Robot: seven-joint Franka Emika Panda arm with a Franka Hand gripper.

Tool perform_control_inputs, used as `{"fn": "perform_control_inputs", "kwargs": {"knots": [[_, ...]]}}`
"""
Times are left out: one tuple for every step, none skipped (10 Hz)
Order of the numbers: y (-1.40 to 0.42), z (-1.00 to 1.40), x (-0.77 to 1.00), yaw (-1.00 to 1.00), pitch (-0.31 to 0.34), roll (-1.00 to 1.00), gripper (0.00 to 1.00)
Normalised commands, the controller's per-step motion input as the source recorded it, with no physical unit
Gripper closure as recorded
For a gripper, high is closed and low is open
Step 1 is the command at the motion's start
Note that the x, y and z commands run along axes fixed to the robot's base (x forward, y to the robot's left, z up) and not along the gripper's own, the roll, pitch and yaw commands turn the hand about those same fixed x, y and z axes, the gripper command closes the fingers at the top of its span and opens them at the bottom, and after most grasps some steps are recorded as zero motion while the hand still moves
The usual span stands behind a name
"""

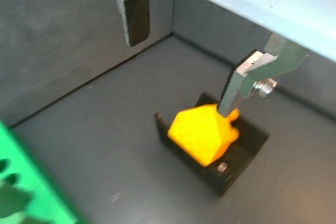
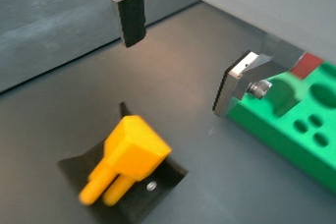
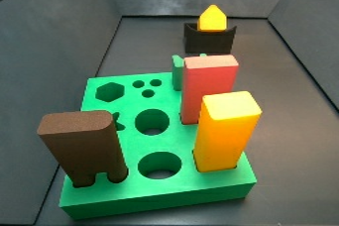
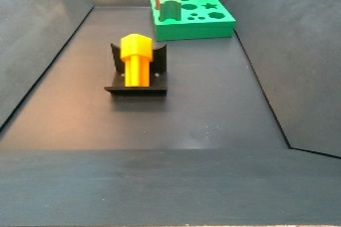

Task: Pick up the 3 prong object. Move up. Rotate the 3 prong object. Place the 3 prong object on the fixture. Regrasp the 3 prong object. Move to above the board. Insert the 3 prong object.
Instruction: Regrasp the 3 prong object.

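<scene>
While the hand hovers above with its silver plate fingers spread wide and empty, the small yellow-orange plastic 3 prong object rests in the dark notched fixture, well apart from the green holed board.

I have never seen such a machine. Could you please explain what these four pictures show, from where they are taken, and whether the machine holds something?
This is a robot arm with a two-finger gripper. Two pictures come from cameras on its wrist, looking down past the jaws; two come from cameras fixed beside the table. The jaws stand apart above the floor and hold nothing. Below them the 3 prong object, a small yellow-orange piece, rests on the fixture, a dark holder. Farther off lies the board, a green slab with holes. In a side view a red block, a yellow-orange block and a brown block stand on it.
</scene>
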Motion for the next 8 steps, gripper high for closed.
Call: {"fn": "perform_control_inputs", "kwargs": {"knots": [[-0.01, 0.00, -0.02, 0.02, 0.007, 1.00, 0.00], [-0.02, 0.01, -0.02, 0.02, 0.009, 1.00, 0.00], [-0.02, 0.01, -0.01, 0.02, 0.013, 1.00, 0.00], [-0.02, 0.00, 0.00, 0.02, 0.018, 1.00, 0.00], [-0.02, -0.01, 0.01, 0.03, 0.022, 1.00, 0.00], [-0.02, -0.01, 0.03, 0.03, 0.032, 1.00, 0.00], [-0.02, -0.01, 0.04, 0.03, 0.043, 1.00, 0.00], [-0.03, -0.01, 0.06, 0.04, 0.062, 1.00, 0.00]]}}
